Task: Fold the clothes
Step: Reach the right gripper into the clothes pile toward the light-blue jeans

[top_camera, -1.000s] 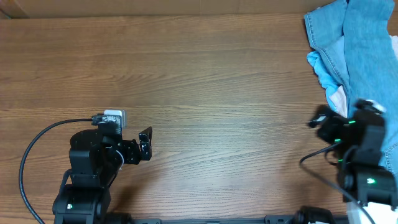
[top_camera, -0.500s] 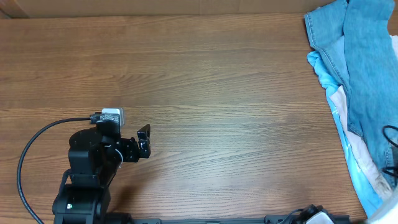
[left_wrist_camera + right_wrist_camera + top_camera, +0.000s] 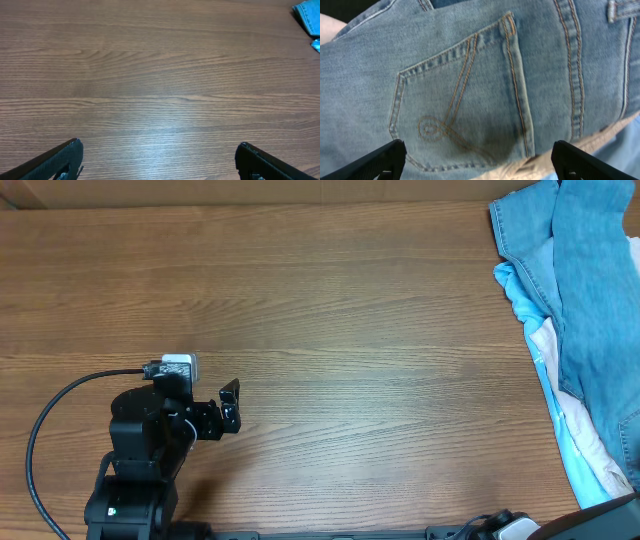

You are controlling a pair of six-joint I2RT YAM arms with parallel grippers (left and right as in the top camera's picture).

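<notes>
Wooden table point(image 3: 330, 300), jeans point(image 3: 590, 280) half out of frame; left tool point(image 3: 158, 150) and right tool point(image 3: 477, 147) both unclenched.

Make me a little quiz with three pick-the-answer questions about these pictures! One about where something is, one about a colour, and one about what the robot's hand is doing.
1. Seen from overhead, where on the brown wooden table do the light blue denim jeans lie?
A. In the middle
B. At the left edge
C. At the far right edge

2. What colour is the stitching on the back pocket of the jeans?
A. Green
B. Orange-tan
C. Black

3. How is the left gripper?
A. Open, with nothing in it
B. Shut on the jeans
C. Shut on a sock

Answers:
1 C: the denim is heaped along the table's right edge.
2 B: the right wrist view shows orange-tan seams and a swirl.
3 A: its fingers stand wide apart over bare wood.
</notes>
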